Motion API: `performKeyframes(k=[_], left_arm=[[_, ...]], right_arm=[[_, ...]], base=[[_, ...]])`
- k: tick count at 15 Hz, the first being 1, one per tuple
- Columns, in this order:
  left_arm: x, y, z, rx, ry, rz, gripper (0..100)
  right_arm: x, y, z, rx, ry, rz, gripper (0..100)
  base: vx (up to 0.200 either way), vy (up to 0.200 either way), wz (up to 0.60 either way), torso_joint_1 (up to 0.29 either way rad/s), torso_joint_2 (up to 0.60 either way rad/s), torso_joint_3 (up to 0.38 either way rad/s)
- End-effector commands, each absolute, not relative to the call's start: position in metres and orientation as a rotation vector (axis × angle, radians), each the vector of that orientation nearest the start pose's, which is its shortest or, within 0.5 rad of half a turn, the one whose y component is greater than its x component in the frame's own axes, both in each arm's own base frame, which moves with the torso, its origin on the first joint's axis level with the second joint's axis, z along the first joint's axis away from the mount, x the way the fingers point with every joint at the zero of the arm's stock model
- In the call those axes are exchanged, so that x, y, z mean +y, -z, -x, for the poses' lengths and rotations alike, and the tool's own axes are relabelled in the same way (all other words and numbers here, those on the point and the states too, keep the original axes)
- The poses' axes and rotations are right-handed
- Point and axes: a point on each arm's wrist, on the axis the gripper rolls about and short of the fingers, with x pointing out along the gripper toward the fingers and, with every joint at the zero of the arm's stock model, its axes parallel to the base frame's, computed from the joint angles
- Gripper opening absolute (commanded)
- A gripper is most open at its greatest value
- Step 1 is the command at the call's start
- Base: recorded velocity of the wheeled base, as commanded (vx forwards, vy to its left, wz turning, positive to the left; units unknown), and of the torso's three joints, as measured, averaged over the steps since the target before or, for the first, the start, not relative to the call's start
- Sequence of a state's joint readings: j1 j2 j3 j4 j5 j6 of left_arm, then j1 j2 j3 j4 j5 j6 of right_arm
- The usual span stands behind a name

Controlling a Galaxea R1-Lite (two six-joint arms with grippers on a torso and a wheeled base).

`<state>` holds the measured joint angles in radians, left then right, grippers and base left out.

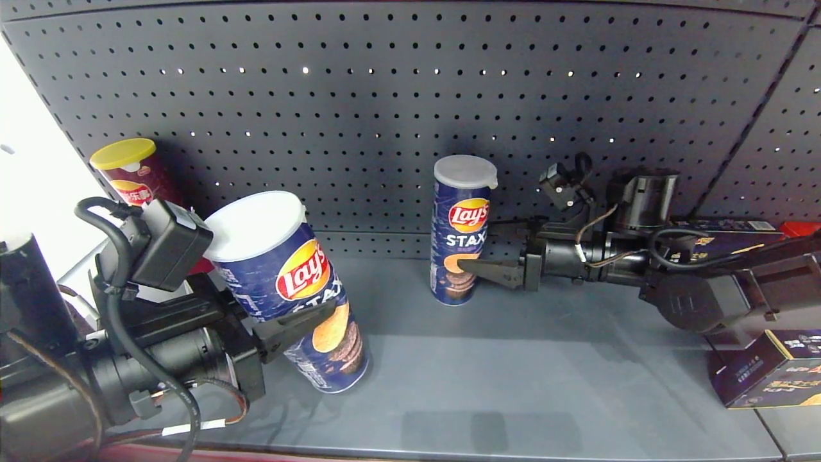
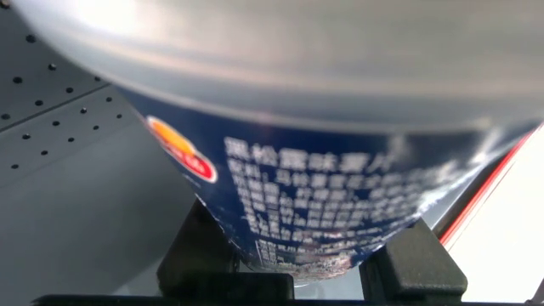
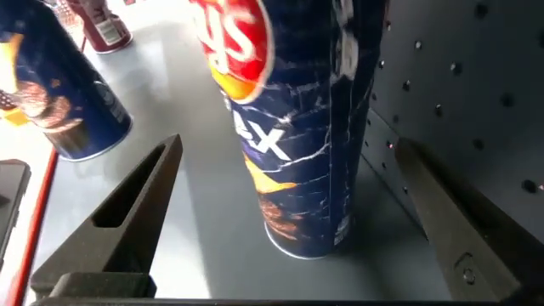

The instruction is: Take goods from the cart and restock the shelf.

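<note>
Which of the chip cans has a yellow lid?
The dark red can at the far left of the shelf; the tilted blue can and the upright blue can have whitish lids.

Grey shelf [image 1: 513,372] bears an upright blue can [image 1: 462,231], red can [image 1: 131,172], dark box [image 1: 770,369].

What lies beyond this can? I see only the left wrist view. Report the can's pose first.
Observer: The held can is tilted in the left gripper, with its lid tipped to the robot's left and its base down by the shelf.
Operator: Now give me the other arm.
Observer: The right gripper is open, with one finger on each side of an upright blue can near the pegboard.
Operator: List what else is on the shelf.
Observer: A red can with a yellow lid stands at the back left. Dark boxes lie at the far right.
</note>
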<state>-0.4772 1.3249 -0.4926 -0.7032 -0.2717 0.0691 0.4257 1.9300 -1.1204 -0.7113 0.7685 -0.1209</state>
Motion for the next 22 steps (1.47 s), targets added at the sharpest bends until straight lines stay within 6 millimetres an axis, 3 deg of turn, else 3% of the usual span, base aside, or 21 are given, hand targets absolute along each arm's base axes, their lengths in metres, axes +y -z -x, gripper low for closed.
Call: performKeyframes(k=[1, 12, 13, 18, 22], left_arm=[[-0.098, -0.199, -0.176, 0.108, 0.752, -0.080, 0], [-0.097, -0.197, -0.176, 0.113, 0.755, -0.080, 0], [-0.097, -0.197, -0.176, 0.115, 0.755, -0.080, 0], [-0.097, -0.197, -0.176, 0.115, 0.754, -0.080, 0], [-0.098, -0.197, -0.176, 0.113, 0.758, -0.080, 0]], right_arm=[[0.180, -0.187, -0.343, 0.051, -1.215, 0.085, 100], [0.197, -0.163, -0.366, 0.071, -1.221, 0.084, 100], [0.198, -0.162, -0.367, 0.068, -1.221, 0.084, 0], [0.197, -0.162, -0.364, 0.053, -1.215, 0.086, 0], [0.181, -0.194, -0.332, 0.006, -1.191, 0.095, 0]], base=[[0.000, 0.000, 0.00, 0.000, 0.00, 0.000], [0.000, 0.000, 0.00, 0.000, 0.00, 0.000], [0.000, 0.000, 0.00, 0.000, 0.00, 0.000], [0.000, 0.000, 0.00, 0.000, 0.00, 0.000], [0.000, 0.000, 0.00, 0.000, 0.00, 0.000]])
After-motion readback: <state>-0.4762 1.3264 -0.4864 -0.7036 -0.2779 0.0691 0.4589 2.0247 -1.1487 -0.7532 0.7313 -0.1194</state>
